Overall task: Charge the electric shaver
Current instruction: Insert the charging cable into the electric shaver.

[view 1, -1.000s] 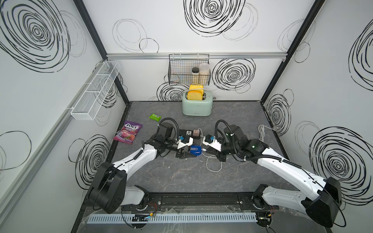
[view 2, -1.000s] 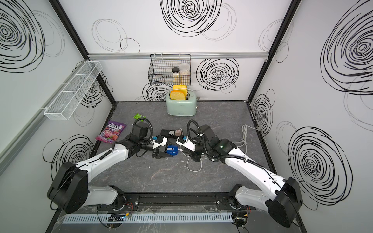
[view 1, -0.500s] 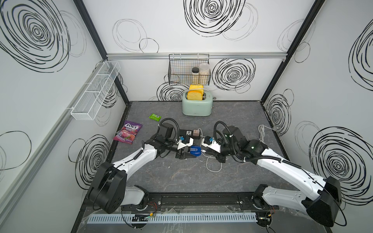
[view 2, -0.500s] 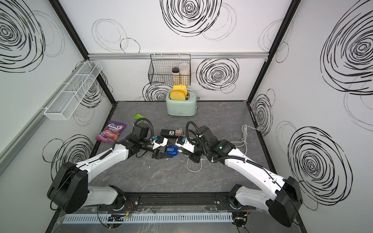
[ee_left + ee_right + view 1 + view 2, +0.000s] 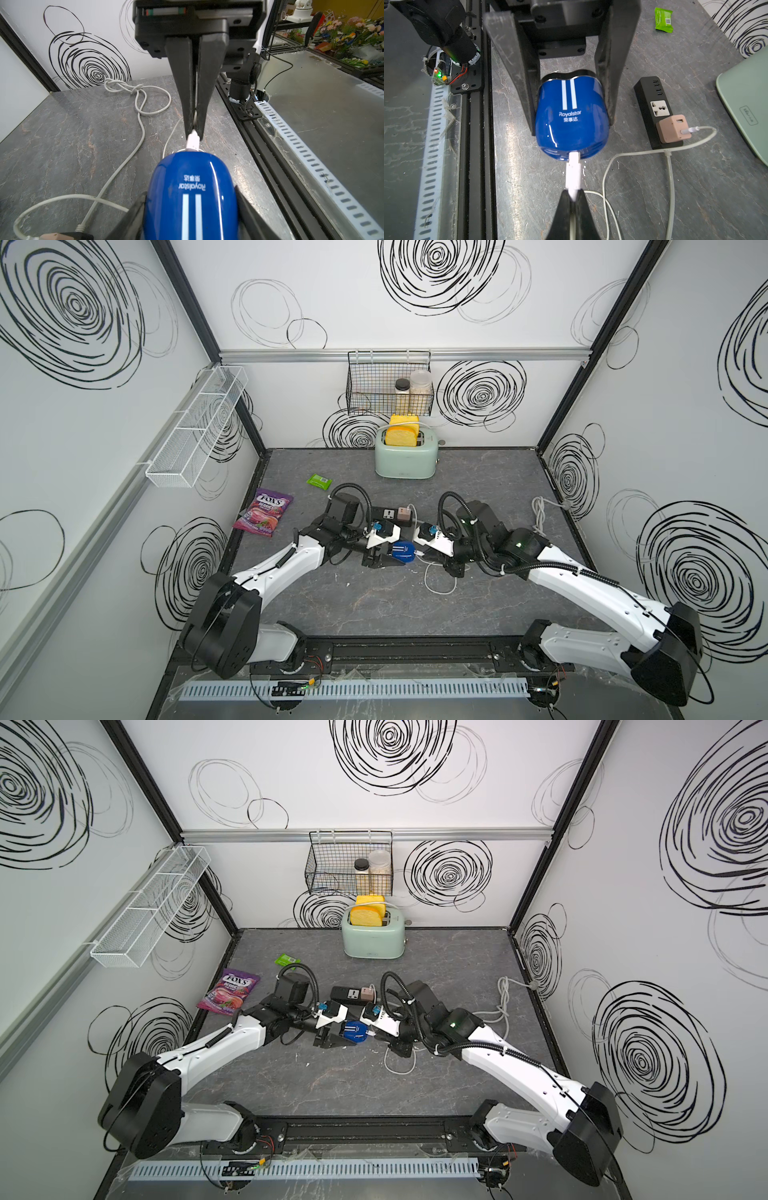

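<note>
The glossy blue electric shaver point(image 5: 404, 551) point(image 5: 571, 116) lies low over the grey tabletop at mid-table, and my left gripper point(image 5: 190, 192) point(image 5: 392, 556) is shut on its two sides. Its rounded end faces my right gripper point(image 5: 572, 194) point(image 5: 419, 554), which is shut on the white cable plug point(image 5: 573, 172) point(image 5: 192, 141). The plug's tip sits against the port in the shaver's end. The cable's far end is in the pale-pink adapter point(image 5: 672, 128) on the black power strip point(image 5: 652, 108).
A mint toaster point(image 5: 405, 462) with yellow slices stands at the back under a wire basket point(image 5: 388, 385). A purple candy bag point(image 5: 264, 512) and a green packet point(image 5: 319, 480) lie at the left. A knotted grey cord point(image 5: 540, 510) lies at the right, and loose white cable point(image 5: 438, 580) loops below the grippers.
My right gripper has edged left with the plug, closing on the shaver's end. The left gripper and the shaver have stayed put.
</note>
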Tool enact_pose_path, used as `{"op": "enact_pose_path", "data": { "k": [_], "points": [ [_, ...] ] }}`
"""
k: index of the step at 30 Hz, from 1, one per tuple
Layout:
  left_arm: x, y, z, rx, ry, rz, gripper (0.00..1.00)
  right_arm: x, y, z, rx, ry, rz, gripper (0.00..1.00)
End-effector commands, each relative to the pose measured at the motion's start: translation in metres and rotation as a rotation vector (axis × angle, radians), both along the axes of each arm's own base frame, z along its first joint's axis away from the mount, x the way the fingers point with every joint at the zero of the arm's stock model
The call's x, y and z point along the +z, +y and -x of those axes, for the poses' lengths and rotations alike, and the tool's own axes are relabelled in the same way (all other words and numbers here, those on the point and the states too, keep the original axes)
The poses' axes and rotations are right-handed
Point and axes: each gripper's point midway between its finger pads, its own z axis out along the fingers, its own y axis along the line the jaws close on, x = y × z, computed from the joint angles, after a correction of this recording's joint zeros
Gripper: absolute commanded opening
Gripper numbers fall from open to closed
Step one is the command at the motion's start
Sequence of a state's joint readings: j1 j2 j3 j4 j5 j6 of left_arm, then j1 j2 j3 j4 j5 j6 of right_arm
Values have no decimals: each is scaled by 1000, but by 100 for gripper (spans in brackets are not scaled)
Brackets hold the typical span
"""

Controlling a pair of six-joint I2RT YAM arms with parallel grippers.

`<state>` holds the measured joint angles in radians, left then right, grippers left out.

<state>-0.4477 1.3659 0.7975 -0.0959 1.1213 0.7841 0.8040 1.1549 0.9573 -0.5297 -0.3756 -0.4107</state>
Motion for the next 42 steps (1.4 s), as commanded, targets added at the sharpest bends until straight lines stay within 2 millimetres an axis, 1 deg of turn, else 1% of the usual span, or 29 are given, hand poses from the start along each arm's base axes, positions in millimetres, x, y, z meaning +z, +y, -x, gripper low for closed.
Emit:
{"op": "enact_pose_path", "data": {
  "k": [1,7,11,14,20,23,25,29,35,39,42],
  "points": [
    [11,-9,4,-52,-53,25,0,21,14,1,48,-32,-55,0],
    [9,-9,5,-56,-56,16,0,22,15,-6,16,-25,-39,0],
    [8,-10,5,-55,-60,12,0,31,18,-5,28,-35,-76,0],
    [8,-10,4,-52,-63,12,0,39,22,-2,44,-35,-112,0],
    [20,-12,5,-57,-59,68,0,45,29,9,93,-41,-167,0],
    [21,-12,5,-60,-59,67,0,52,34,12,111,-35,-193,0],
    [22,-11,6,-68,-56,75,0,53,37,14,123,-39,-203,0],
    [28,-11,12,-99,-52,102,0,42,36,16,127,-32,-193,0],
    [39,-13,21,-137,-47,150,0,46,41,19,153,-59,-257,0],
    [38,-21,30,-172,-71,131,0,42,44,16,159,-73,-257,0],
    [34,-25,35,-191,-75,104,0,46,45,12,159,-100,-251,0]
  ]
}}
